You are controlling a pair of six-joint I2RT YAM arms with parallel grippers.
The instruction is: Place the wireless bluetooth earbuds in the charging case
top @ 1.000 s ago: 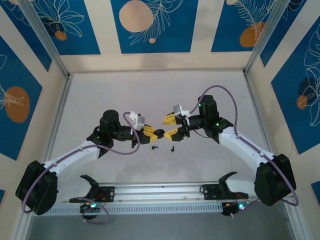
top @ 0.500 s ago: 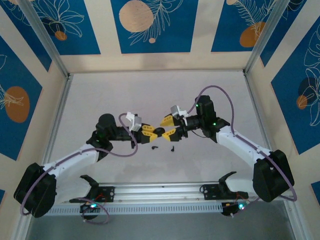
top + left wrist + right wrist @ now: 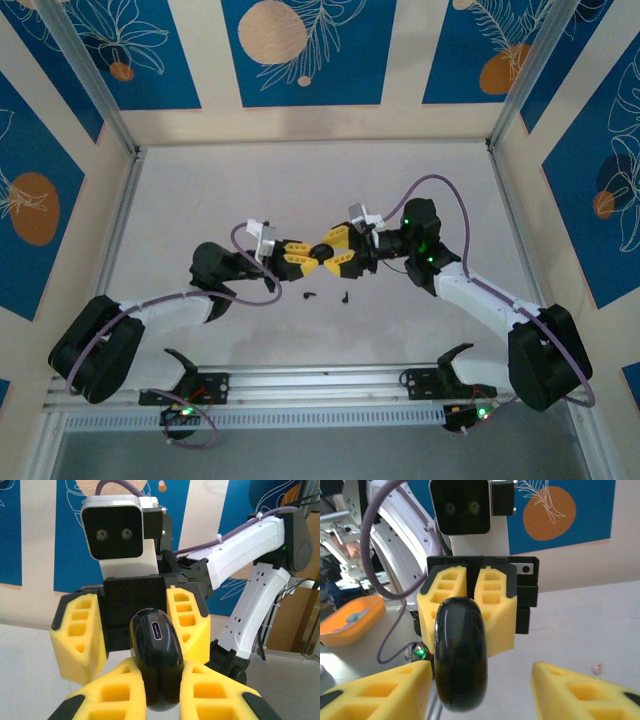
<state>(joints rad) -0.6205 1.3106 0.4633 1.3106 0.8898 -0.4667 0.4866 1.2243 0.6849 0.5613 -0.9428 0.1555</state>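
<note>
The charging case (image 3: 155, 660) is a glossy black oval with its port facing outward, and my left gripper (image 3: 162, 682) is shut on its lower end. In the top view the case (image 3: 318, 253) hangs above the table between my left gripper (image 3: 300, 257) and my right gripper (image 3: 338, 254), which face each other. My right gripper (image 3: 480, 690) is open around the case (image 3: 460, 655). The case sits close to that gripper's left finger, with a clear gap to the other. Two tiny dark earbuds (image 3: 309, 296) (image 3: 346, 297) lie on the table just in front of the grippers.
The pale table (image 3: 320, 190) is framed by aluminium rails and blue patterned walls. A small pinkish speck (image 3: 596, 669) lies on the table off to the right. An orange dish (image 3: 350, 622) shows in the background beyond the left arm.
My left arm has risen a little, carrying the case in between the right gripper's fingers. The right gripper's fingers have narrowed slightly. The earbuds have not moved.
</note>
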